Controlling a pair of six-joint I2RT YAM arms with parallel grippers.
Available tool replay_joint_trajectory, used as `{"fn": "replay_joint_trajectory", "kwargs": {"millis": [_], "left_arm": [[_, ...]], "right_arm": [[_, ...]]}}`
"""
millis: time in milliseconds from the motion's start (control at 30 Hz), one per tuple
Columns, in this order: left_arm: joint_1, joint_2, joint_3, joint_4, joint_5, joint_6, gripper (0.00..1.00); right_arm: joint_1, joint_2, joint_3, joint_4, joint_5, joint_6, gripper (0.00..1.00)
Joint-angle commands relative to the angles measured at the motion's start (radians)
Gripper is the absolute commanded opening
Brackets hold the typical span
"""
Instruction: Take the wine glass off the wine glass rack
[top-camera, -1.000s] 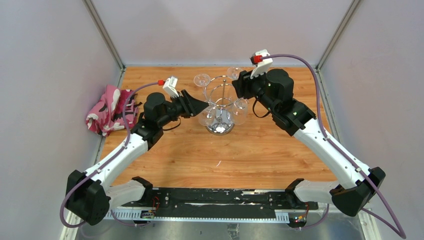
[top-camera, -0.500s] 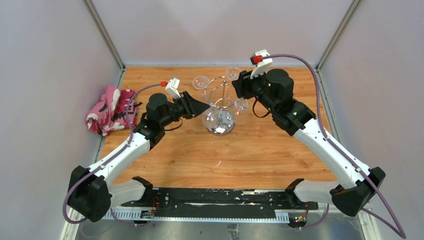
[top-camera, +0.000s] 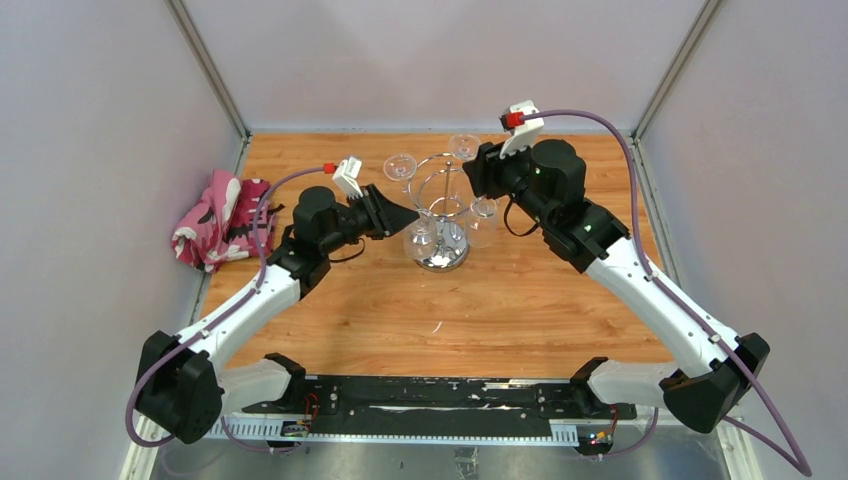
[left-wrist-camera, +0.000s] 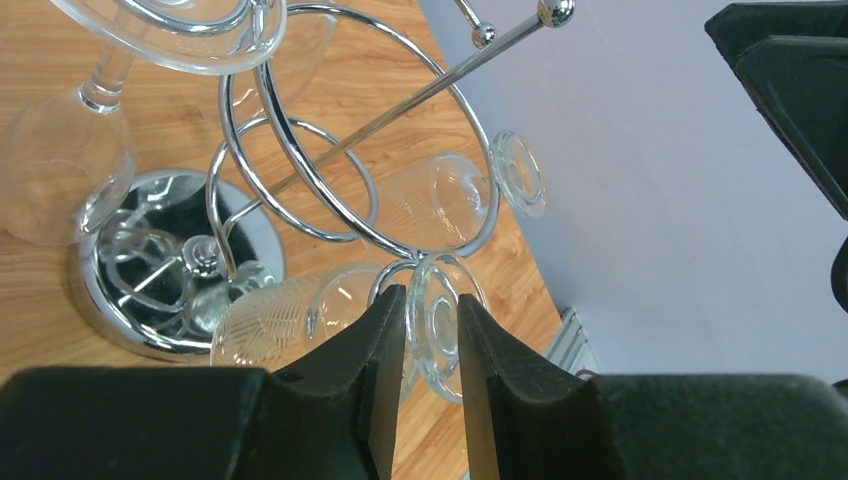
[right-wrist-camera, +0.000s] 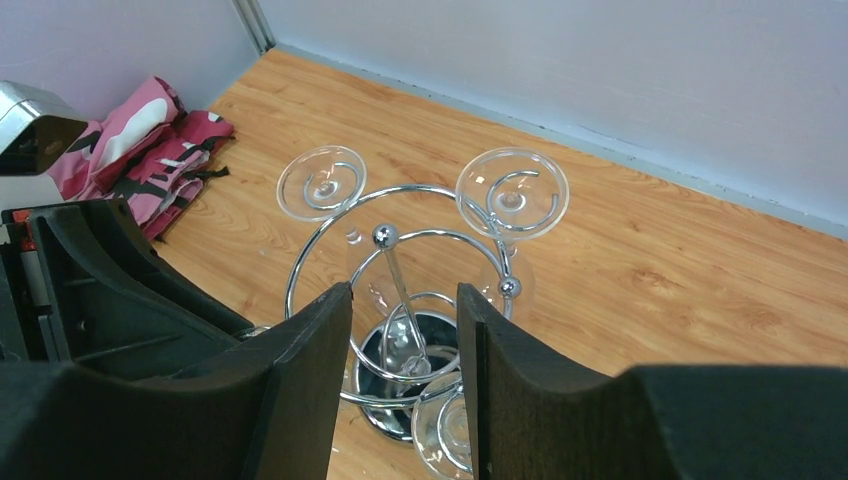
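Observation:
The chrome wine glass rack (top-camera: 441, 190) stands mid-table on its mirror base (left-wrist-camera: 110, 300), with several clear glasses hanging upside down. My left gripper (top-camera: 408, 213) reaches in from the left. Its fingers (left-wrist-camera: 385, 345) stand narrowly apart on either side of the foot (left-wrist-camera: 435, 320) of a patterned wine glass (left-wrist-camera: 285, 320) that hangs on the ring; a firm pinch does not show. My right gripper (right-wrist-camera: 403, 292) hovers open above the rack, to the right of the pole's ball top (right-wrist-camera: 382, 235), holding nothing.
A pink patterned cloth (top-camera: 215, 220) lies at the table's left edge. Other glass feet (right-wrist-camera: 321, 182) (right-wrist-camera: 512, 193) stick up on the rack's far side. Grey walls enclose the table on three sides. My right gripper's black body (left-wrist-camera: 790, 90) looms close over the rack.
My left gripper's jaws have narrowed around the hanging glass's foot and the wrist has edged a little toward the rack. The right arm has barely moved.

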Motion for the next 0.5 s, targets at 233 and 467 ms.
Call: {"fn": "replay_joint_trajectory", "kwargs": {"millis": [233, 467], "left_arm": [[-0.015, 0.007, 0.028, -0.083, 0.016, 0.049, 0.3], [-0.015, 0.028, 0.039, -0.083, 0.018, 0.061, 0.27]], "right_arm": [[0.017, -0.01, 0.035, -0.08, -0.071, -0.004, 0.49], [0.09, -0.026, 0.036, -0.185, -0.159, 0.002, 0.5]]}}
